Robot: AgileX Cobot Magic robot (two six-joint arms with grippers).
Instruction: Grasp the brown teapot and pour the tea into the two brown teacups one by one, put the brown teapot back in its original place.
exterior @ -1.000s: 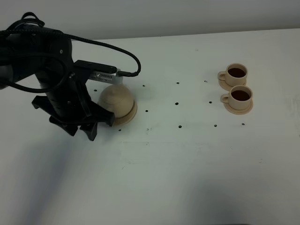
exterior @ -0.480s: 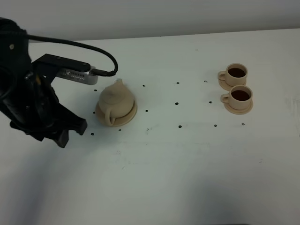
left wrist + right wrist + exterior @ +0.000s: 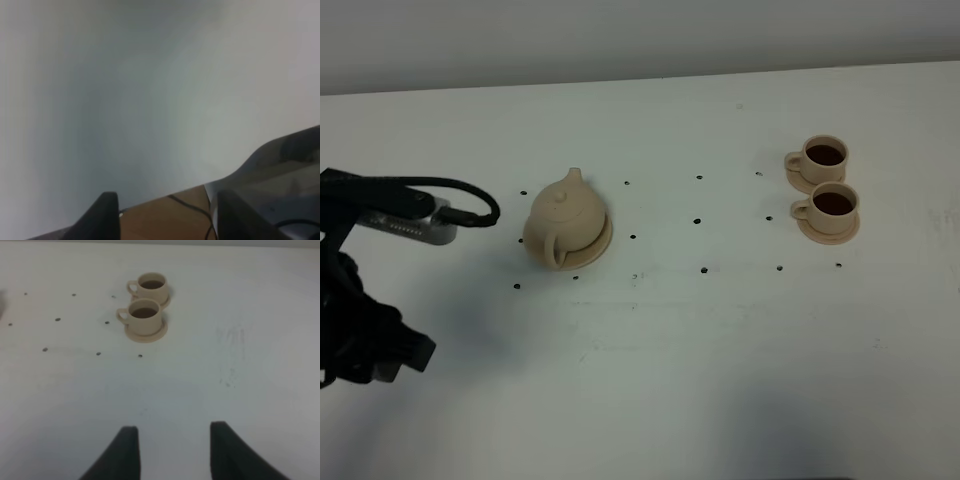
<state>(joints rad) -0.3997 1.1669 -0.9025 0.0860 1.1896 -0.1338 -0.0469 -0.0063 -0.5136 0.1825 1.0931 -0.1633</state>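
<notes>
1. The brown teapot sits upright on its wide tan saucer, lid on, spout pointing away from the camera and loop handle toward it. Nothing touches it.
2. The two brown teacups stand well apart from the teapot, on the opposite side of the white tabletop from the left arm. The farther teacup and the nearer teacup each rest on a small matching saucer, the two saucers touching or nearly so. Both show dark liquid inside, also clear in the right wrist view.
3. The left end effector is empty, its two dark fingers about half open; its wrist camera looks past the tabletop edge, with no teapot in sight. In the high view the left arm hangs well clear of the teapot, on the side away from the cups.
4. The right end effector is also partly open and empty, well away from the teacups.
5. Judged from how things lie, pouring and returning the teapot look done; the step in hand is clearing the left arm.
6. The next move likely calls only for parking that arm without brushing the teapot.
</notes>
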